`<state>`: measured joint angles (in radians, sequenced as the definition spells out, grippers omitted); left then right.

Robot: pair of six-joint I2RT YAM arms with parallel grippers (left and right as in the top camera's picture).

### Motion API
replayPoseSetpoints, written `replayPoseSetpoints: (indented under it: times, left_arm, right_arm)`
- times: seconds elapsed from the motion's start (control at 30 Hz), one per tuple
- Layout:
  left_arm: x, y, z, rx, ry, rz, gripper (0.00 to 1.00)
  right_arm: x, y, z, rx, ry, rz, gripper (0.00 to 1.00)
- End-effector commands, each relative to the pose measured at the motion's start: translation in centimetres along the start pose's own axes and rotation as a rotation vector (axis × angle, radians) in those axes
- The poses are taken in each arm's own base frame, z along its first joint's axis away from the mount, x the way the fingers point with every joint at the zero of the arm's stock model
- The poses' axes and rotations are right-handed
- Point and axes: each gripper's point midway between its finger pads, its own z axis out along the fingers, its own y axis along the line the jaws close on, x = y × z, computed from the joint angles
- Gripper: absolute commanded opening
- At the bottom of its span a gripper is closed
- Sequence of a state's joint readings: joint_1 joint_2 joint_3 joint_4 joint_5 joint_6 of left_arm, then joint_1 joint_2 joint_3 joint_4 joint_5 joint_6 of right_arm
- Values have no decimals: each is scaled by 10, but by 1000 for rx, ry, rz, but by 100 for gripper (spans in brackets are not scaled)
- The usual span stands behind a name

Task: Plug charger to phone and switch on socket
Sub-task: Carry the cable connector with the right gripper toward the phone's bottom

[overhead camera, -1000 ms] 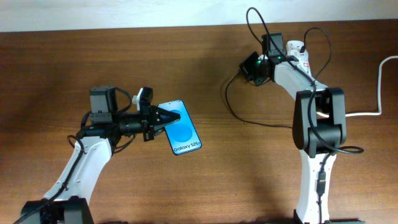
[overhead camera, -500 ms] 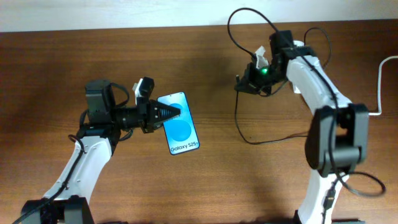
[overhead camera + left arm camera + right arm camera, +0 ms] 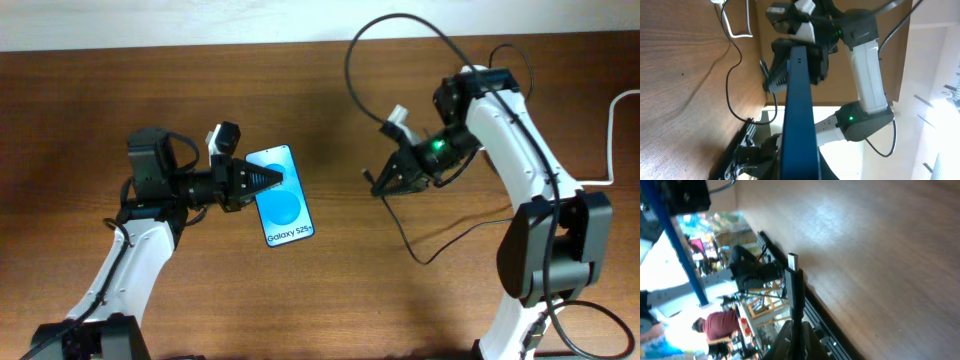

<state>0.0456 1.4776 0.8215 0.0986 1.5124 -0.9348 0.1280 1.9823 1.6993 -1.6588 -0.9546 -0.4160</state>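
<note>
The phone, blue screen with dark "Galaxy S25" text, is gripped at its upper left edge by my left gripper, which is shut on it. The left wrist view shows the phone edge-on, running up from the jaws. My right gripper is shut on the charger, whose thin black cable hangs down, then runs right under the arm. In the right wrist view the plug tip sticks out past the fingers and points up past the phone. A gap remains between plug and phone. The socket is hidden under the right arm.
A thick white cord runs along the right edge of the wooden table. Slack black cable hangs in the air below the right gripper.
My right arm has swung left and down from the back of the table toward the phone, carrying the charger plug. My left gripper has shifted the phone slightly left.
</note>
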Motion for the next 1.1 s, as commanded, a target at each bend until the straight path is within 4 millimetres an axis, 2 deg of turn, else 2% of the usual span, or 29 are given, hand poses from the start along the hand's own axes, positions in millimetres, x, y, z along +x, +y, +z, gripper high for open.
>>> replayPoseSetpoints:
  times: [0.0,0.17,0.33,0.43,0.53,0.63,0.73,0.83,0.9,1.07]
  left_arm:
    - [2,-8,-2,22,25,22,0]
    - [2,-8,-2,22,24,22,0]
    - [2,-8,-2,22,23,22,0]
    - [-1,-6,-1,10,7,16,0]
    - [-9,0,-2,-22,-40,-67,0]
    - [-16,4,-2,-46,-83,-135,0]
    - [-22,8,-3,-66,-118,-159,0]
    - [-27,12,-4,-82,-151,-180,0]
    - [-32,12,-8,-84,-178,-205,0]
    - [-46,-10,-14,-52,-209,-40,0]
  right_arm:
    - [12,27,6,-27,22,-126,4]
    - [28,55,3,10,11,-160,5]
    - [55,74,-15,149,-39,-154,5]
    - [75,101,-29,164,-118,-202,4]
    - [103,131,-42,171,-211,-244,5]
    - [126,147,-49,172,-275,-255,4]
    - [130,145,-47,165,-317,-220,5]
    - [124,124,-34,151,-311,-156,4]
    - [121,110,-16,75,-271,-113,5]
    - [121,99,28,-154,-182,-134,5]
